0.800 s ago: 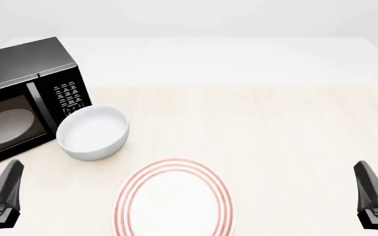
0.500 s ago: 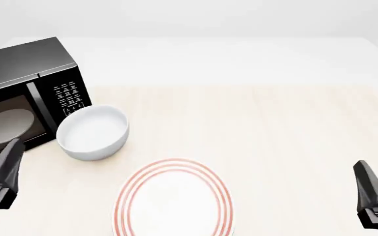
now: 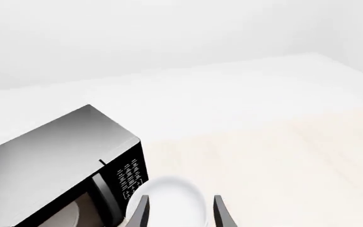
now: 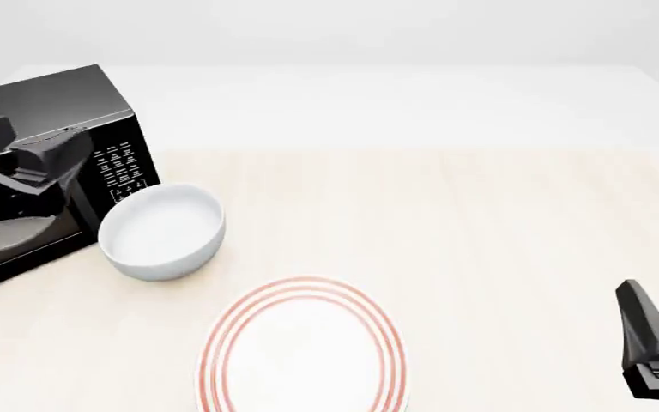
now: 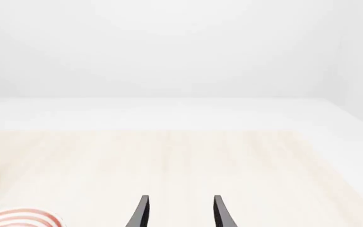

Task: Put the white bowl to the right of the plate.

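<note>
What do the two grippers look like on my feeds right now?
Both are matte black with no markings or cables visible. The left gripper shows in the front view as a blocky angular body ending in tapered fingers. The right gripper has the same wedge-shaped finger rising from a squared black base. In each wrist view, the fingers are thin dark blades narrowing to points.
</note>
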Controlling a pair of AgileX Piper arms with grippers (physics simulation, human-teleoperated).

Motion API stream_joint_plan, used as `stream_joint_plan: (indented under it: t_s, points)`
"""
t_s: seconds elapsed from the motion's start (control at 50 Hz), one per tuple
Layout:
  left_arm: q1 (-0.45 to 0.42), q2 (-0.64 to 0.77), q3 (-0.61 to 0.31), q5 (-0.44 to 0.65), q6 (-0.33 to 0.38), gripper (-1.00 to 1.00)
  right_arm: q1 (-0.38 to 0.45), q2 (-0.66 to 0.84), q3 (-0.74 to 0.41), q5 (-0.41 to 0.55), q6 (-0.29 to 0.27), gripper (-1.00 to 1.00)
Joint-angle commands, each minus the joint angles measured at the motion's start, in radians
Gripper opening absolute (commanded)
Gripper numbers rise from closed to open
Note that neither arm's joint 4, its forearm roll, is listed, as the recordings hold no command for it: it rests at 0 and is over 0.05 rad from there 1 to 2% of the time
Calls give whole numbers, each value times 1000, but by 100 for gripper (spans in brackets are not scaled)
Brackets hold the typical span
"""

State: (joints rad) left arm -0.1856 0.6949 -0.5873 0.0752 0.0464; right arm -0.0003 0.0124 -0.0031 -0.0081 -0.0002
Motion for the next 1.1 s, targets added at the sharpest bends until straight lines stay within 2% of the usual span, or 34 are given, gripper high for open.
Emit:
stream_joint_plan:
  t_s: [0.02, 0.12, 0.16, 0.2, 0.34, 0.54, 0.68, 0.8, 0.98, 1.1]
  points:
    - [-78, 231, -279, 203, -3, 100, 0, 1, 0, -1, 0, 100]
    - [-88, 301, -389, 305, 20, 100, 0, 0, 1, -1, 0, 100]
    - [-88, 301, -390, 306, 20, 100, 0, 0, 1, -1, 0, 100]
    - [-88, 337, -433, 338, 10, 100, 0, 0, 0, 0, 0, 100]
    - [-99, 389, -454, 364, -3, 100, 0, -1, 1, 0, 0, 100]
    - [-107, 516, -551, 417, 3, 100, 0, -1, 1, 0, 0, 100]
    - [-97, 601, -556, 439, 35, 100, -1, 0, 1, 0, 0, 100]
    - [-94, 669, -632, 460, 46, 100, -1, 1, 0, -1, 0, 100]
    - [-97, 698, -608, 422, 53, 100, -1, 0, 0, 0, 0, 100]
    - [-134, 709, -596, 406, 25, 100, -1, 1, 0, -1, 0, 100]
